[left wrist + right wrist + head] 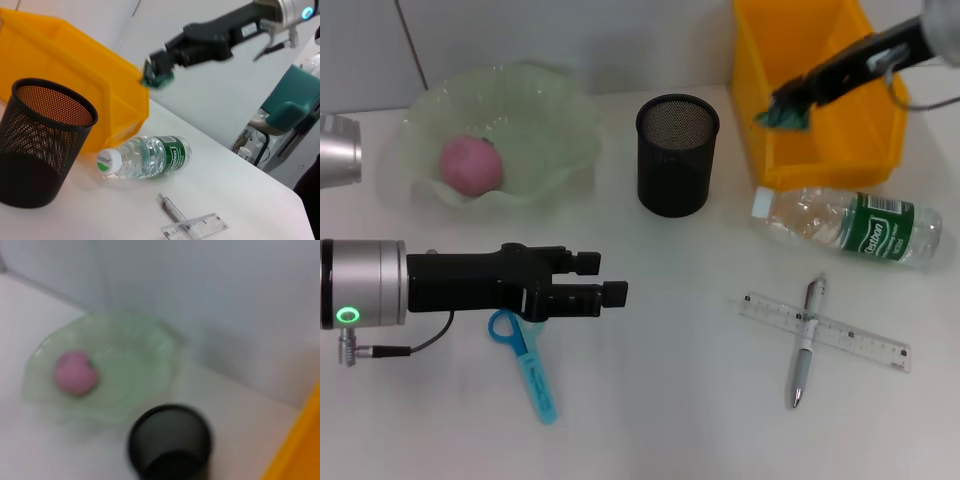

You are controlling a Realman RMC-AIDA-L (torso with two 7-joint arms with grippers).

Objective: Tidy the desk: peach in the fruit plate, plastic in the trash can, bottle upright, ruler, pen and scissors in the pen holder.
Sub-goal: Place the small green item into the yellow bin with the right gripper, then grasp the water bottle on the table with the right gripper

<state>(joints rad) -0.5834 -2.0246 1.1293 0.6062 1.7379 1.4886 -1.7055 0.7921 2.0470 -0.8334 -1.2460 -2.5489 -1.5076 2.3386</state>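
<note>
A pink peach (472,165) lies in the pale green fruit plate (555,120). My right gripper (782,106) is shut on a crumpled green plastic (786,118) and holds it over the front left corner of the yellow trash can (820,165). The bottle (850,228) lies on its side in front of the can. A pen (804,345) lies across the clear ruler (865,342). Blue scissors (532,372) lie partly under my left gripper (602,278), which hovers open and empty. The black mesh pen holder (677,155) stands mid-table.
The left wrist view shows the pen holder (45,140), trash can (75,75), bottle (145,156), pen (172,209) and ruler (197,229), with the right gripper (159,67) above. The table edge runs behind the bottle. A teal chair (292,100) stands beyond.
</note>
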